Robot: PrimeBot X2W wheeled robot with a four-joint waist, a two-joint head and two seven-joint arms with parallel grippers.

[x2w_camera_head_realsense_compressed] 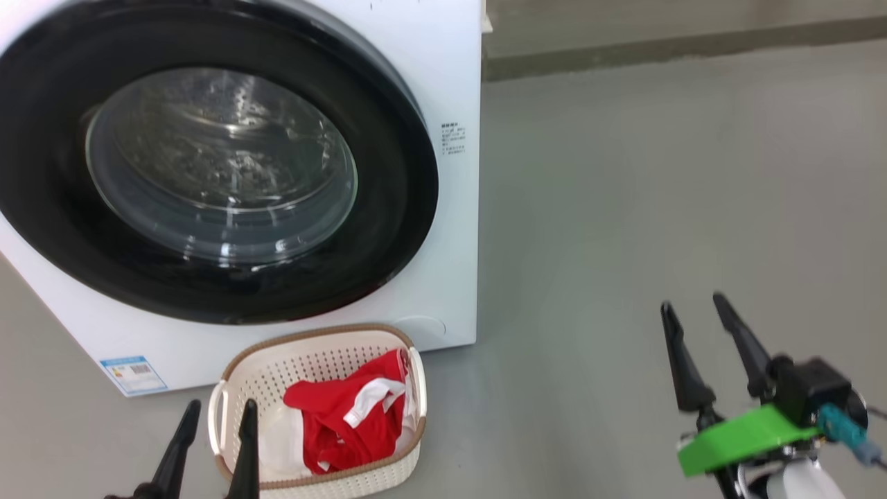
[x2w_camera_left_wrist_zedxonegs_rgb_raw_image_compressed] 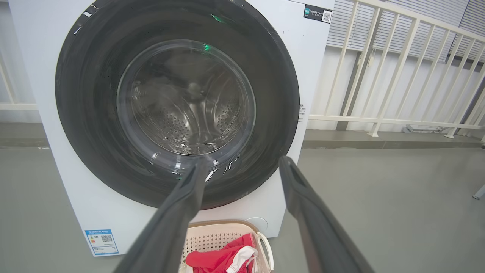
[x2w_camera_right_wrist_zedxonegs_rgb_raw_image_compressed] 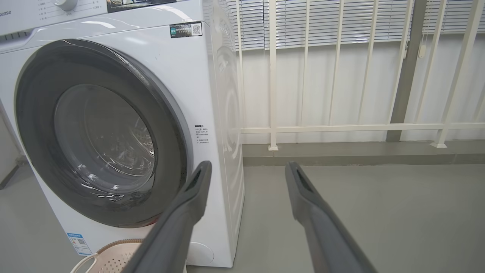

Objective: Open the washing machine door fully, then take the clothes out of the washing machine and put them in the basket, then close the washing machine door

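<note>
The washing machine door [x2w_camera_head_realsense_compressed: 208, 159] sits flush against the front of the washing machine [x2w_camera_head_realsense_compressed: 443, 69], so it looks shut, though whether the catch has engaged cannot be told. Through the glass the steel drum looks bare; the clothes [x2w_camera_head_realsense_compressed: 339, 416], red with white trim over some white cloth, lie in the basket [x2w_camera_head_realsense_compressed: 312, 333], which stands on the floor [x2w_camera_head_realsense_compressed: 658, 173] just in front of the machine, below the door.

The left gripper [x2w_camera_head_realsense_compressed: 220, 405] hangs near the basket's left end, its fingers spread wide and holding nothing; the right gripper [x2w_camera_head_realsense_compressed: 693, 302] is well apart to the right, over bare floor, equally wide and empty. By this reading the task looks all but done.

An unlatched door could swing back out. A small item lying low in the drum would be hidden by the black rim. A forward move of the left arm could knock the basket, and the red garment near its right rim could then slip out.

A blue label [x2w_camera_head_realsense_compressed: 133, 374] with a small code sits at the machine's lower left corner; a block of small print [x2w_camera_head_realsense_compressed: 452, 138] to the right of the door is too fine to read. In the right wrist view the letters "sense" [x2w_camera_right_wrist_zedxonegs_rgb_raw_image_compressed: 4, 13] show at the panel's edge, and a dark sticker [x2w_camera_right_wrist_zedxonegs_rgb_raw_image_compressed: 185, 29] carries a square code. A pale railing [x2w_camera_right_wrist_zedxonegs_rgb_raw_image_compressed: 273, 76] stands behind.
</note>
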